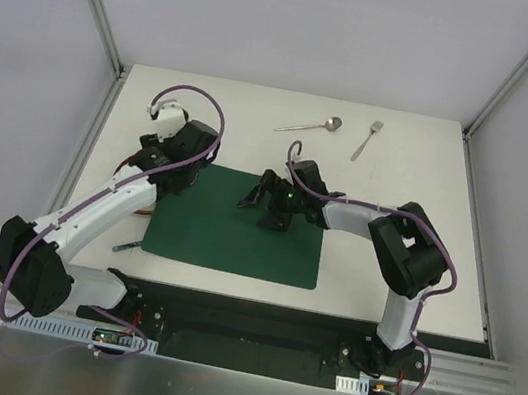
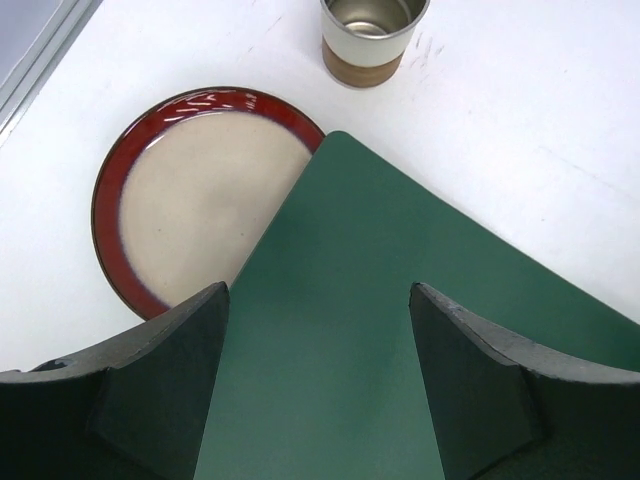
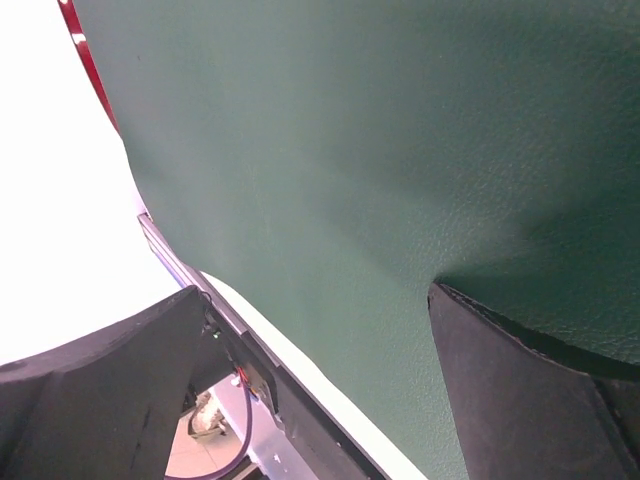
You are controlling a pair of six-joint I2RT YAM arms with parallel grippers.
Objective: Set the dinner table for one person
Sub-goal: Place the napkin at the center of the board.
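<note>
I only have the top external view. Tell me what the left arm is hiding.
Observer: A red-rimmed plate lies on the dinner table. The left wrist view shows it.
Operator: Say how it sits against the placemat.
Observer: The corner of the placemat covers the plate's right edge.
Operator: Report anything else there.
Observer: A metal-lined cup stands upright beyond the plate, not touching the placemat.

Plate [image 2: 190, 215] edge under placemat [image 2: 350, 300] corner
</note>
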